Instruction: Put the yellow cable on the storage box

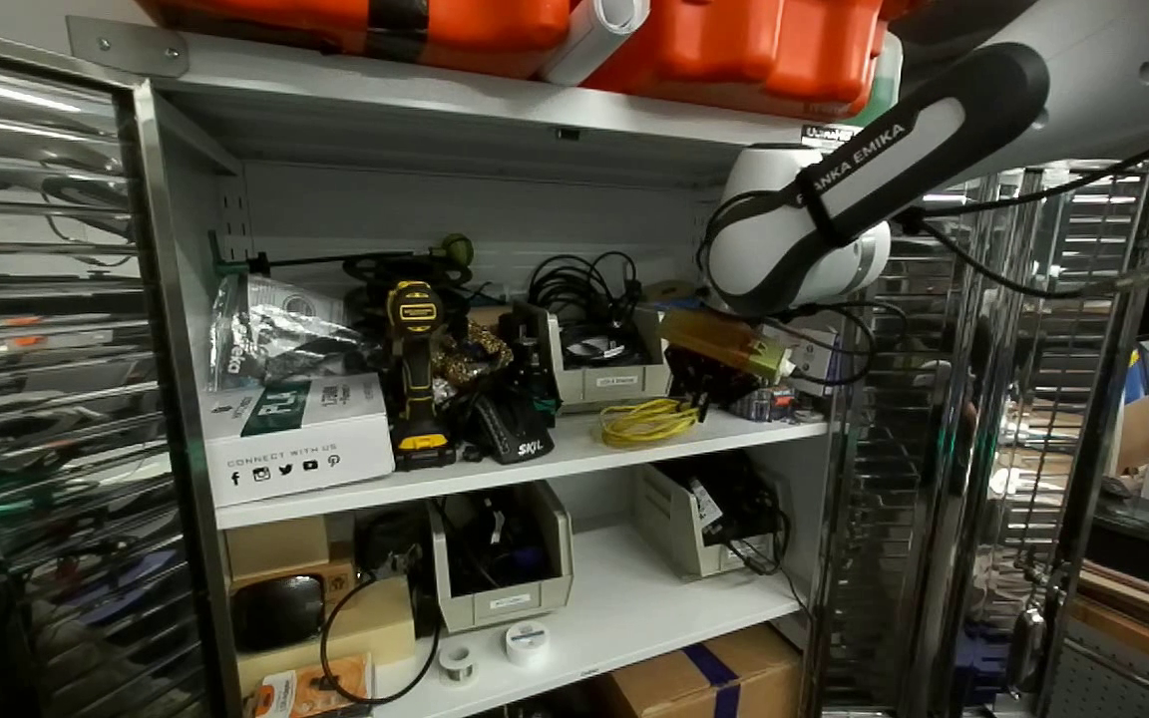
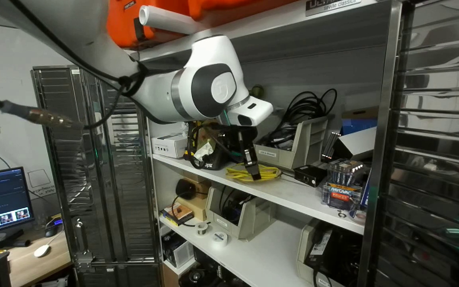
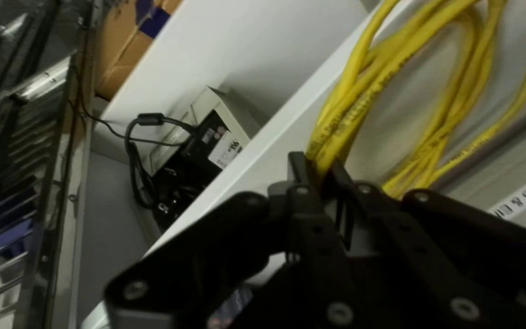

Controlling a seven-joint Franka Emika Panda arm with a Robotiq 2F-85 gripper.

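Yellow cable (image 1: 649, 424), a loose flat coil of thin bright cord, is lying on the white cabinet shelf (image 2: 289, 191), close to its front edge. Long axis is running roughly along that edge; in the wrist view the strands are pointing from the pinched end to the upper right. Black two-finger gripper (image 3: 318, 165) is pinching a few strands there; can't tell if that end is touching the shelf.

Grey plastic bin (image 1: 594, 389) holding black cords (image 1: 574, 309) is standing just behind the coil. Same shelf is carrying a yellow-and-black drill (image 1: 417, 384) and a white cardboard box (image 1: 305, 429) to one side, clear-plastic battery packs (image 2: 339, 195) and a small black box (image 2: 310, 174) to the other. Slatted shiny metal doors (image 1: 46, 349) are standing open in both exterior views; a lit monitor (image 2: 2, 195) is sitting on a light wooden desk (image 2: 52, 263) outside.

Edges: shelf front is ending straight, white lower shelf (image 1: 624, 598) running below. White top board (image 1: 495, 98) is capping the space above the bin; white-and-black robot arm (image 2: 177, 93) is filling part of that space. Bare shelf surface is showing between coil and battery packs.
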